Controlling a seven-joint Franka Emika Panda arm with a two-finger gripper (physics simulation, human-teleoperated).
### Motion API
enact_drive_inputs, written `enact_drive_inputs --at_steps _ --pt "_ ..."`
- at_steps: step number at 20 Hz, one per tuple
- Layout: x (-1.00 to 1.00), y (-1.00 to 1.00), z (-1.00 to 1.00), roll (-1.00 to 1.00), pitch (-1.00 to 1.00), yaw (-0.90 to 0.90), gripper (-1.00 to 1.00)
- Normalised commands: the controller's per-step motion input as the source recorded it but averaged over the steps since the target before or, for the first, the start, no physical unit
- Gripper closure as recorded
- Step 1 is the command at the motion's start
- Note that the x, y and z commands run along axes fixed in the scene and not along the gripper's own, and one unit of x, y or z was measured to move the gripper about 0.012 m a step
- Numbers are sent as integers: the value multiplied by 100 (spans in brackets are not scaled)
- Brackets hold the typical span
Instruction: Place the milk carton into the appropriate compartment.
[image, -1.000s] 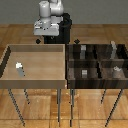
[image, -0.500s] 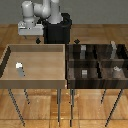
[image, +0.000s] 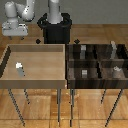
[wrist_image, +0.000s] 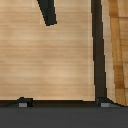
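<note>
The milk carton (image: 20, 69) is a small grey box with a white peaked top. It stands upright in the light wooden tray (image: 35, 81), near the tray's side at the exterior view's left. My gripper (image: 15, 36) hangs high above the tray's far corner on that side, well apart from the carton. In the wrist view the gripper (wrist_image: 63, 102) is open and empty, with both fingertips (wrist_image: 22, 103) far apart. That view shows mostly the light tray's bottom and side wall, with a strip of floor at the right; the carton is a dark shape at its top edge.
A dark tray (image: 97, 62) split by dividers into several compartments stands at the exterior view's right, with grey blocks (image: 85, 73) in some of them. The robot's black base (image: 55, 30) stands behind the two trays. Thin table legs (image: 60, 105) hold both up.
The arm has swung from above the back middle of the trays towards the exterior view's left, ending over the light tray's far corner. The carton has not moved.
</note>
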Motion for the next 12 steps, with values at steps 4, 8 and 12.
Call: enact_drive_inputs --at_steps 4,8,12 --pt "100 0 0 0 0 0 -100" --pt "100 0 0 0 0 0 -100" --pt "100 0 0 0 0 0 -100"
